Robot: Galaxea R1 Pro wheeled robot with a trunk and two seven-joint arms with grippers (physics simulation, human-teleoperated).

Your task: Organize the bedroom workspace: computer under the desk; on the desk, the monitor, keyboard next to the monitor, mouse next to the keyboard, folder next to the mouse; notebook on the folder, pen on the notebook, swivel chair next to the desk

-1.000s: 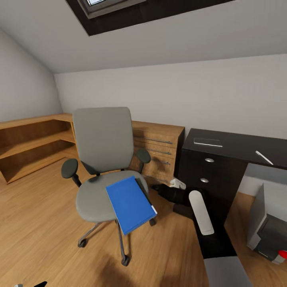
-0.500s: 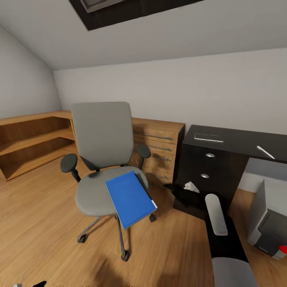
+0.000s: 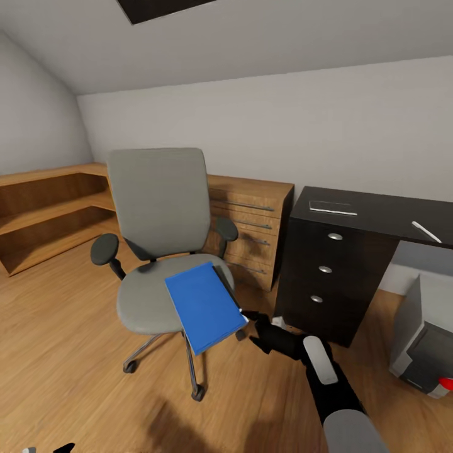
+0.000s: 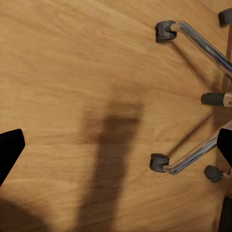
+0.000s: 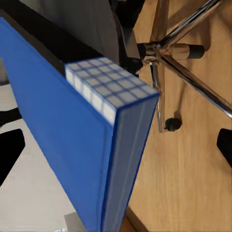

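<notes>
Wood-floored bedroom (image 3: pixel 56 352), unlabelled blue folder (image 3: pixel 204 306) on swivel chair (image 3: pixel 157 251), right tool (image 3: pixel 253 327) spread just beside it

No readable text, label, brand, number or sign appears on anything in these views.

I log the blue folder (image 3: pixel 204 306) flat on the grey swivel chair (image 3: pixel 160 251), overhanging the seat's front edge; on the black desk (image 3: pixel 377 217) lie the pale notebook (image 3: pixel 332 208) and pen (image 3: pixel 426 231), computer (image 3: pixel 425 340) below.
</notes>
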